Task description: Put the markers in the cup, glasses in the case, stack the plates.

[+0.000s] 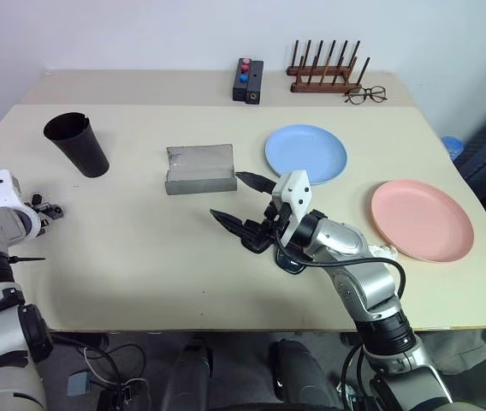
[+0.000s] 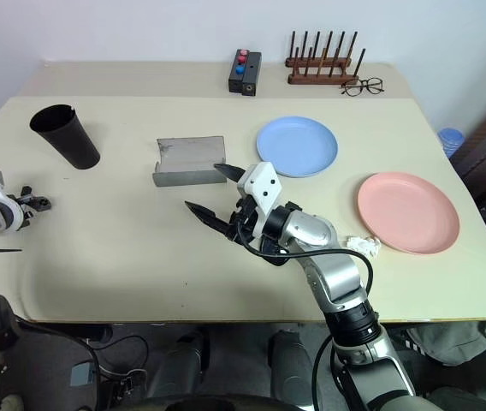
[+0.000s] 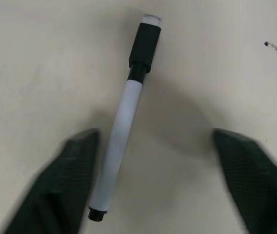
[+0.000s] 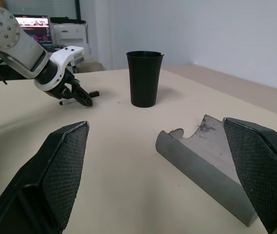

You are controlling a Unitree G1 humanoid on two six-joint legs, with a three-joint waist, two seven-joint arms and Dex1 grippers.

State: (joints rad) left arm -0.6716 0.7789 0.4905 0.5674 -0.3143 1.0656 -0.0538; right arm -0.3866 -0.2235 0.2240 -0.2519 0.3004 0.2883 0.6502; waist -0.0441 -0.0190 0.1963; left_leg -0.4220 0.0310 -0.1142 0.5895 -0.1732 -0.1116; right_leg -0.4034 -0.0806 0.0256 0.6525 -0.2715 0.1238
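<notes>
Head views: the left gripper (image 1: pixel 48 208) is hanging low at the surface's (image 1: pixel 140 265) left edge. The cup (image 1: pixel 78 144) is standing upright near the back-left corner, its inside hidden. The case (image 1: pixel 200 169) is lying open and empty mid-surface. The blue plate (image 1: pixel 305 152) and pink plate (image 1: pixel 421 219) are sitting apart, unstacked, toward the right edge. The right gripper (image 1: pixel 236 204) is hovering just before the case, jaws spread wide, holding nothing.

Left wrist view: a white marker (image 3: pixel 124 126) with a black cap is lying flat between the open jaws, touching neither that I can tell. It looks light, stiff and smooth, likely to roll; the mid-barrel seems the safest hold.

Right wrist view: both fingers (image 4: pixel 50 175) are standing wide, facing the cup and open case.
</notes>
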